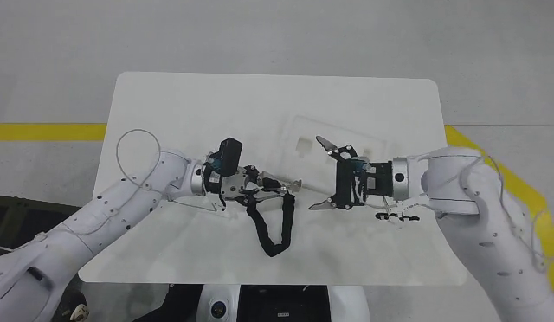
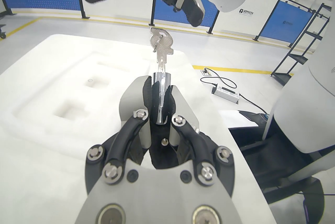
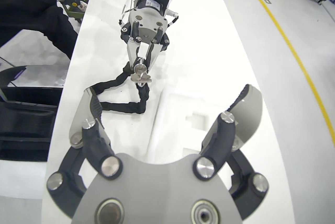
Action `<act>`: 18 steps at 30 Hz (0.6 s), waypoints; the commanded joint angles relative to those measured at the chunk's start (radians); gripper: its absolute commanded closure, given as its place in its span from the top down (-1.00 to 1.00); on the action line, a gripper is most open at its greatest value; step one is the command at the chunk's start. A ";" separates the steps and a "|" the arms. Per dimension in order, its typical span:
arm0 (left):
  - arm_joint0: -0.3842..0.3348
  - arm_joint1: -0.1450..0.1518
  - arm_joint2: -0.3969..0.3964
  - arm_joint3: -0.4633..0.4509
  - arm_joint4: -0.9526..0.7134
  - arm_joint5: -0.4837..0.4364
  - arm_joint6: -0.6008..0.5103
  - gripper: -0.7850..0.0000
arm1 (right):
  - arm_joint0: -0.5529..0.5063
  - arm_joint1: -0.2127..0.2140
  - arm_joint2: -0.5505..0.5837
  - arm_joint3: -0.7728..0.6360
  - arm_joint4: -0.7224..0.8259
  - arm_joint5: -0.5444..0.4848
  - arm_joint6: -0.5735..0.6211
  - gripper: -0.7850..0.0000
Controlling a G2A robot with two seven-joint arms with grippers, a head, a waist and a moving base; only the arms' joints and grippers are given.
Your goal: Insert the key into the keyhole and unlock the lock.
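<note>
Top view: the left claw [image 1: 275, 183] pinches the lock [image 2: 162, 78] above the surface [image 1: 173, 106], key [image 2: 161, 42] seated in it, shaft in line with the lock, head toward the right claw [image 1: 316, 173], spread wide just beyond it

Bright, even overhead light washes the white table [image 1: 173, 106] and foam [image 2: 34, 102] nearly featureless. Shadows are soft and faint. The lock [image 2: 162, 90] glints. Wrist views bow straight lines at their edges.

The silver key [image 2: 162, 43] stands in the keyhole [image 2: 162, 75] of the chrome lock [image 2: 162, 107] gripped in my left hand [image 2: 160, 86]; its black chain [image 1: 275, 227] lies on the counter [image 1: 173, 106].
</note>
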 commanded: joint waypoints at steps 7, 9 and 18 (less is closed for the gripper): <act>-0.101 0.016 0.126 -0.013 -0.151 0.000 -0.053 -1.00 | 0.021 0.035 -0.079 0.017 -0.309 0.000 -0.264 1.00; -0.116 0.018 0.148 -0.014 -0.170 0.000 -0.049 -1.00 | 0.024 0.043 -0.092 0.027 -0.356 0.000 -0.308 1.00; -0.150 0.023 0.203 -0.004 -0.204 0.000 -0.039 -1.00 | 0.041 0.068 -0.120 0.052 -0.465 0.000 -0.465 0.22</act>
